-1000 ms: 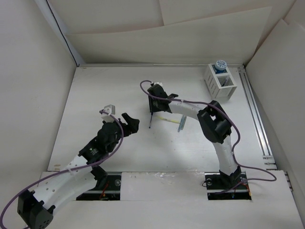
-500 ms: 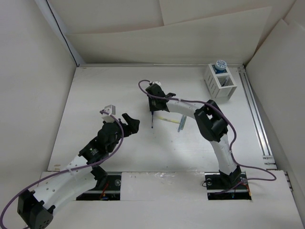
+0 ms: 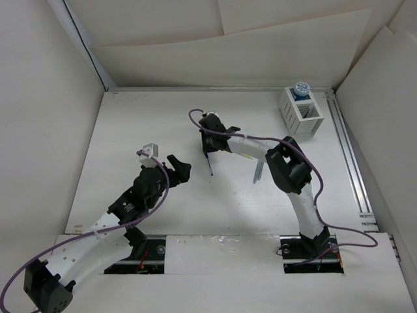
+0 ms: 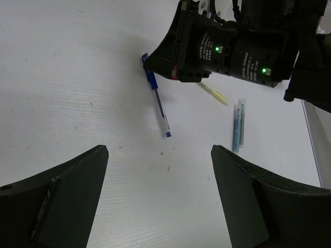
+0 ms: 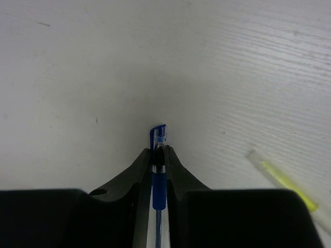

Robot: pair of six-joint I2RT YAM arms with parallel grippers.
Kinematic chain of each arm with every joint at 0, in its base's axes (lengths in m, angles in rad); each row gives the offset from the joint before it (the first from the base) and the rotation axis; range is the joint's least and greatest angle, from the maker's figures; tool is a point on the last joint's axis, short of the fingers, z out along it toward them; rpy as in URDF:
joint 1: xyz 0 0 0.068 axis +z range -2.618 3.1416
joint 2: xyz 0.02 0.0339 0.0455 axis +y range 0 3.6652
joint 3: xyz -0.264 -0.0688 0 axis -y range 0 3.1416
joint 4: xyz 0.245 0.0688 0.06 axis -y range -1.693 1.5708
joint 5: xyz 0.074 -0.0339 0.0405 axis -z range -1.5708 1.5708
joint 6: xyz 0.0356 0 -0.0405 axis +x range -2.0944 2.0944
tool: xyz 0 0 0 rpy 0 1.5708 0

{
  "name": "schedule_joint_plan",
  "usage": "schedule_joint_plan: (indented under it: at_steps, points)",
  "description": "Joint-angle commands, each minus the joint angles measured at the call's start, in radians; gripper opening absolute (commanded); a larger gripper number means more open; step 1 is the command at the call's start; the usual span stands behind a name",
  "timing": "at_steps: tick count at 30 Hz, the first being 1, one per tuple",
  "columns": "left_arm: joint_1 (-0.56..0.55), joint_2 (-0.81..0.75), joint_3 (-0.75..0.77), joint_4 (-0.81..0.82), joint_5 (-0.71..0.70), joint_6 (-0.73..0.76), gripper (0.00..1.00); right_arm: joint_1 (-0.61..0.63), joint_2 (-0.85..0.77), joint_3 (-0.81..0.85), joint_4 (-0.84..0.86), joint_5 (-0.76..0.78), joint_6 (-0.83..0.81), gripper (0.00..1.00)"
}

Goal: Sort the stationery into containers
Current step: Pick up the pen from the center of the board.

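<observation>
Looking down from above, I see the right gripper [image 3: 207,147] at centre frame on the dark blue pen [image 3: 209,164], organizer box [image 3: 301,116] upper right. Left wrist: left gripper [image 4: 158,155] gaping, nothing between, pen upper centre. Right wrist: jaws pinch the pen, bottom centre; yellow stick [image 5: 282,182] lower right.

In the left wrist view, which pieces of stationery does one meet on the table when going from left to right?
dark blue pen → pale-yellow stick → light-blue stick
</observation>
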Motion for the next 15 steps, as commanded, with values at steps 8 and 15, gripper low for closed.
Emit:
schedule_joint_plan:
  at_steps: [8, 15]
  points:
    - [0.002, 0.038, -0.009, 0.067, 0.035, 0.022, 0.78, -0.191, -0.364, -0.011, 0.119, -0.148, 0.042, 0.04]
    - [0.002, 0.108, -0.018, 0.133, 0.075, 0.022, 0.78, -0.553, -0.524, -0.044, 0.128, 0.074, 0.024, 0.03]
